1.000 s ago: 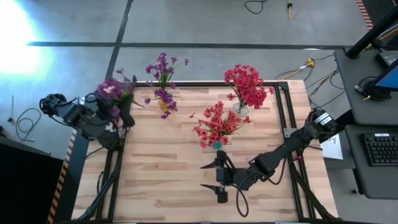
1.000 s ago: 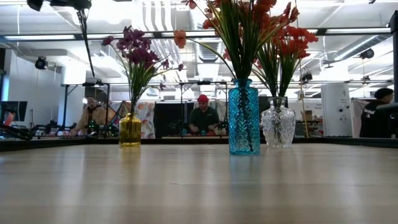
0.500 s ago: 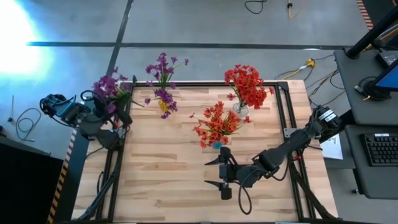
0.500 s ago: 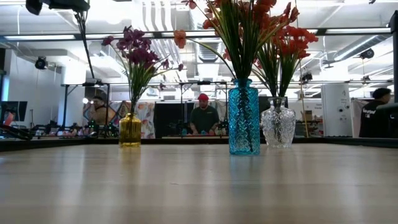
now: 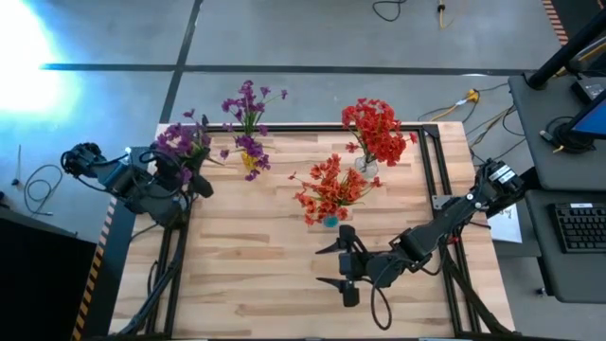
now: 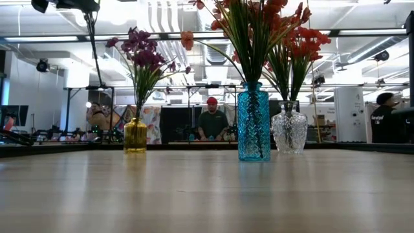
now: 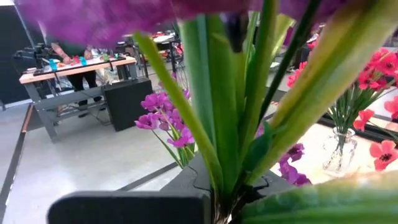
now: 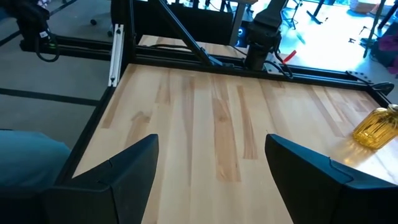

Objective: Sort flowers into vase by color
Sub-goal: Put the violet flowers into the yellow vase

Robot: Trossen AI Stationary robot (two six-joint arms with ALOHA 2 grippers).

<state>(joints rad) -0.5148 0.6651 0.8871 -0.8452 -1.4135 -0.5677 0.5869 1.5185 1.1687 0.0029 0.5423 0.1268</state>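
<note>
Left gripper, at the table's far left corner, pinches a purple sprig just beside the yellow vase; judged the last flower unplaced. Red flowers already fill two vases. Right gripper, spread and empty, waits near the front edge.

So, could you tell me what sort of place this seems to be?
Probably a robotics lab or workshop: an exposed industrial ceiling, people standing at a long workbench, and a black-framed wooden table on a concrete floor.
</note>
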